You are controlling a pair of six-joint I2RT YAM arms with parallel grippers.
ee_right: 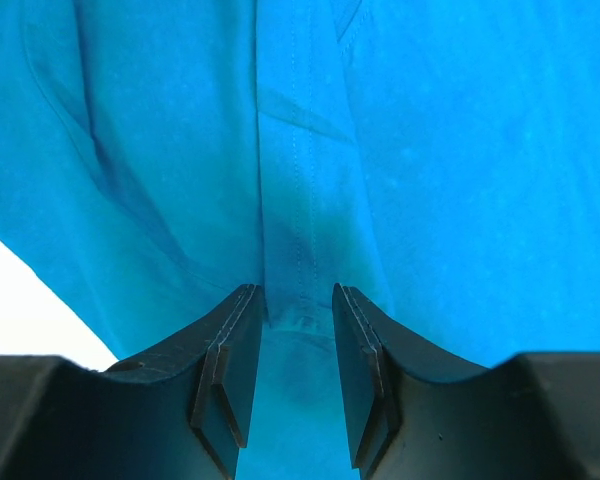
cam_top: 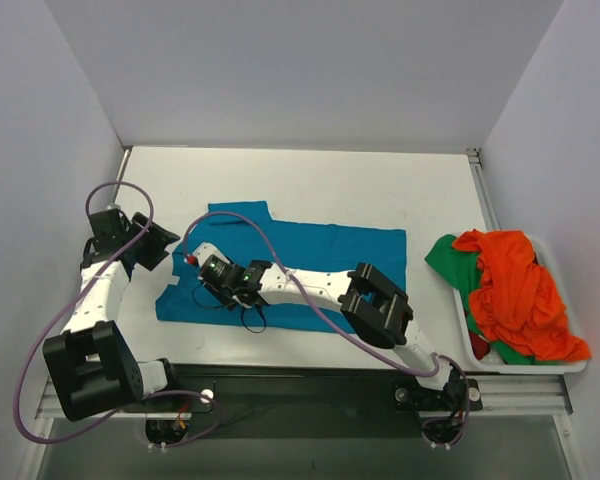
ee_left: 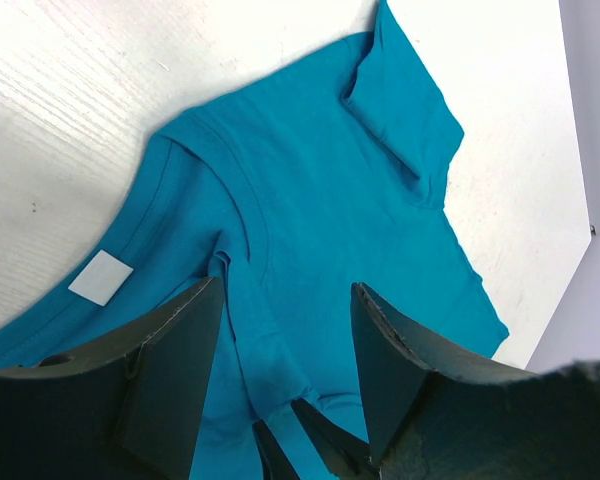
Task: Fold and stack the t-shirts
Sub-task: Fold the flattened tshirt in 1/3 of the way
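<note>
Teal t-shirt spread flat for folding.
Left gripper is held parted near the neckline; right gripper is set parted astride a seam for pinching.

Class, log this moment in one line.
teal shirt: flat on table; left gripper: open near collar; right gripper: open over seam; bin: other shirts

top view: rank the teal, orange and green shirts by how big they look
1. teal t-shirt, spread flat
2. orange t-shirt, bunched up
3. green t-shirt, mostly buried under the orange one, so only its visible part is ranked
</note>
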